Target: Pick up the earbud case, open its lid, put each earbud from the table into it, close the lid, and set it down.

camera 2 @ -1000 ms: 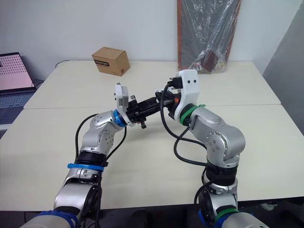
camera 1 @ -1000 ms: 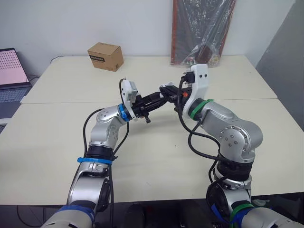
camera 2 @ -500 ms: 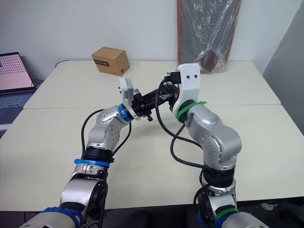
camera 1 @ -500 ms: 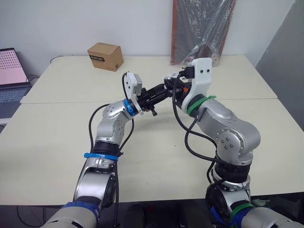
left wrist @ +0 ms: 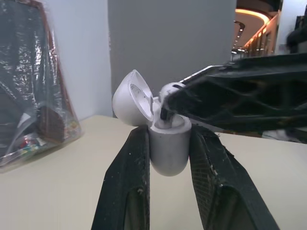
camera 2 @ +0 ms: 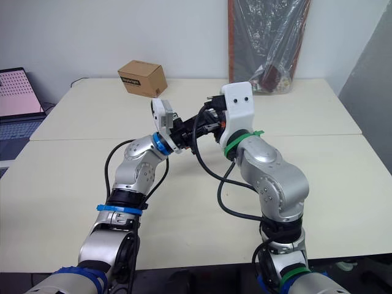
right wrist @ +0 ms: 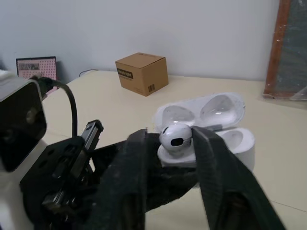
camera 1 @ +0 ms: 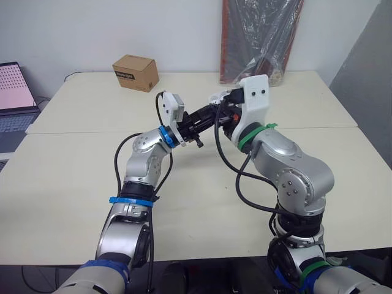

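White case [left wrist: 166, 154] sits clamped in your left gripper [left wrist: 169, 137], up above the table [camera 1: 73, 177], lid [left wrist: 130, 98] flipped open. Your right gripper [right wrist: 171, 143] is pinching an earbud [right wrist: 176, 136] right at the slot. Go in crooked or let go early and it'll probably pop out and drop

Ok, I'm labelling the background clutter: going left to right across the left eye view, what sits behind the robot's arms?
laptop → cardboard box → plastic-wrapped board
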Tool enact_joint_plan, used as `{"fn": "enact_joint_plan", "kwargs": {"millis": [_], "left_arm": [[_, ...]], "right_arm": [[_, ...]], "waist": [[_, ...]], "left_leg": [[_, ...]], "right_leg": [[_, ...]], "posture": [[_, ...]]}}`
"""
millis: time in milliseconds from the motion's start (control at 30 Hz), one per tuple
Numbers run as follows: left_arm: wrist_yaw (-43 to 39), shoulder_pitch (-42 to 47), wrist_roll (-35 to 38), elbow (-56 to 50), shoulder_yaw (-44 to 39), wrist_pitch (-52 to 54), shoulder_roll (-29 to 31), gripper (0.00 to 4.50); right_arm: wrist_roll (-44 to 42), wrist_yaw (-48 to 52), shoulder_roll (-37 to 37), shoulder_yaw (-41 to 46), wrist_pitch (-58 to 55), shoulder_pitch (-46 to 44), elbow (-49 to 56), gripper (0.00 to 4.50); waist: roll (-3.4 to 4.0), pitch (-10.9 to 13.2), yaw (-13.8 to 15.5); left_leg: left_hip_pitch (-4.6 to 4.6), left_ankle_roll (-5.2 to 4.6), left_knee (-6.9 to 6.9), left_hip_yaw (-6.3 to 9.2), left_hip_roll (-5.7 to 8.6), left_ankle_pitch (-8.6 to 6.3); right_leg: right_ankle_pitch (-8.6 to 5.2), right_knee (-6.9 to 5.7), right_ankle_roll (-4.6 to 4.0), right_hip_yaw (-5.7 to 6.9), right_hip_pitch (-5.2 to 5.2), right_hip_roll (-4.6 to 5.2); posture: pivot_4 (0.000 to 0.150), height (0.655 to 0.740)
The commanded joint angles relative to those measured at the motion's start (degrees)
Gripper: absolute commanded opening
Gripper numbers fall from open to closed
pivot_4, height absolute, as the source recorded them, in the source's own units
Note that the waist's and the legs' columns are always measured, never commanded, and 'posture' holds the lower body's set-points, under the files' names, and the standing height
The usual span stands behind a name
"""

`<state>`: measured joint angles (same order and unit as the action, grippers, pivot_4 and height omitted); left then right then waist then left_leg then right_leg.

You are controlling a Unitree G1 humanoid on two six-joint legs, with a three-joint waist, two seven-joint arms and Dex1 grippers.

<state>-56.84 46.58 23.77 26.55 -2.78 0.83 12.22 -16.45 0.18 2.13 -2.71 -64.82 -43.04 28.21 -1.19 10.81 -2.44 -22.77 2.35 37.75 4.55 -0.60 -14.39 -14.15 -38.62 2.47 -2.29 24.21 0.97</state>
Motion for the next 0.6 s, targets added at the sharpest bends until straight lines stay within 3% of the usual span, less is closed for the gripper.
{"fn": "enact_joint_plan", "kwargs": {"millis": [33, 333, 600], "left_arm": [[-1.40, 3.38, 3.19, -6.70, -2.08, -2.45, 0.02, 0.79], [-5.38, -0.84, 4.79, -10.21, -1.20, 1.99, 2.63, 0.79], [-13.61, -5.73, 7.88, -12.48, -1.04, 8.63, 9.39, 0.79]], "right_arm": [[2.67, 0.23, -3.01, -1.21, 2.41, 1.45, -2.88, 2.27], [1.42, 6.49, -8.89, -2.02, 12.80, 1.03, 0.33, 2.27], [-24.78, 26.53, -17.33, 9.74, 6.31, -1.46, 7.36, 2.27]], "waist": [[0.00, 0.00, -0.02], [0.00, 0.00, -0.02], [0.02, 0.01, -0.08]], "left_leg": [[0.00, 0.00, 0.00, 0.00, 0.00, 0.00], [-0.02, 0.00, -0.08, -0.02, -0.01, 0.00], [-0.03, 0.00, -0.09, 0.01, -0.03, 0.00]], "right_leg": [[0.00, 0.00, 0.00, 0.00, 0.00, 0.00], [0.00, 0.12, 0.01, -0.01, 0.00, -0.01], [-0.01, 0.18, 0.01, 0.01, -0.02, -0.01]], "posture": [[0.150, 0.7400], [0.150, 0.7400], [0.150, 0.7400]]}}
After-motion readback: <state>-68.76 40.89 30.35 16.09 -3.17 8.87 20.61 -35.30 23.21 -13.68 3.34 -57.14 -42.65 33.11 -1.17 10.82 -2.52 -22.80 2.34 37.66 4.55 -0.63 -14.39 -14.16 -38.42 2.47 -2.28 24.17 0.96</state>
